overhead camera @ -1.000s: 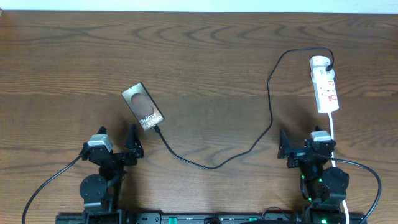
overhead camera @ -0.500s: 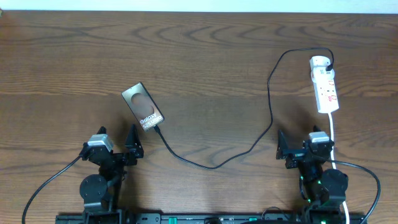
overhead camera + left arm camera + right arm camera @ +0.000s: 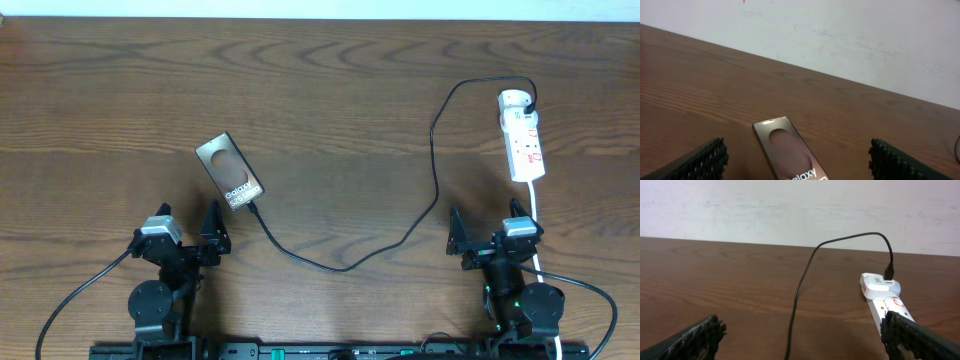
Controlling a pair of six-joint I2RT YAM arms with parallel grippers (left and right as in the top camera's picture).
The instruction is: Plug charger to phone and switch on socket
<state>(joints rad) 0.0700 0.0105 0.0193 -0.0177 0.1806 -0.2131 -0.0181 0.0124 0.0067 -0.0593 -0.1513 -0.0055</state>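
The bronze-brown phone [image 3: 230, 172] with white "Galaxy" lettering lies flat left of centre; it also shows in the left wrist view [image 3: 790, 156]. The black charger cable [image 3: 432, 150] runs from the phone's lower end, where its tip [image 3: 254, 209] meets the phone, across the table to a white adapter at the far end of the white socket strip [image 3: 524, 140]. The cable [image 3: 799, 295] and strip [image 3: 885, 297] show in the right wrist view. My left gripper [image 3: 190, 238] is open and empty just below the phone. My right gripper [image 3: 486, 238] is open and empty below the strip.
The strip's white cord [image 3: 535, 215] runs toward the front edge beside my right arm. A pale wall [image 3: 790, 210] stands beyond the table's far edge. Black arm cables [image 3: 80, 290] loop at the front left and front right.
My right gripper has risen slightly. The left arm, phone, cable and strip have not moved.
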